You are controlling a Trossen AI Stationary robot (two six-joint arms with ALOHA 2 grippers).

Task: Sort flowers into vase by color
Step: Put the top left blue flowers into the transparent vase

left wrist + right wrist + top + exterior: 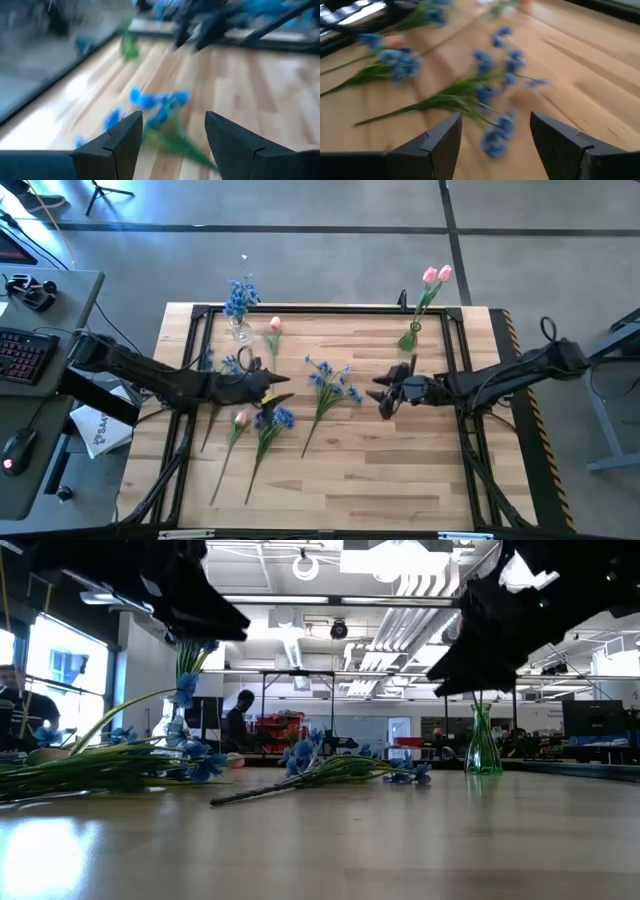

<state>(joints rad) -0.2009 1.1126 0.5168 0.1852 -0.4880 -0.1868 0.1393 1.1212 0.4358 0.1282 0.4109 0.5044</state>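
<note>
We take the loose blue flower point(325, 385) at the table's middle as our landmark. It lies flat on the wooden table point(400, 470), stem trailing toward the near edge, blossoms toward the far edge, nothing gripping it.

The right gripper point(383, 396) hovers just right of that flower, jaws spread wide and empty; the right wrist view looks at a slant on its blossoms, so we judge this arm is lining up for it. The left gripper point(282, 387) hangs just left of the landmark, fingers parted with nothing between them, over a bunch of pink and blue stems point(250, 425) lying left of it.

Far-left of the landmark, a clear vase point(241, 330) already holds blue flowers; far-right, a green vase point(410, 335) holds pink tulips point(436, 275). That colour split looks deliberate. One more pink tulip point(273, 326) lies beside the clear vase.

Room to move: bare wood right of and nearer than the landmark, plenty. The two grippers are close across the flower, so we'd flag collision risk. A black frame point(330, 309) edges the table behind both vases.
</note>
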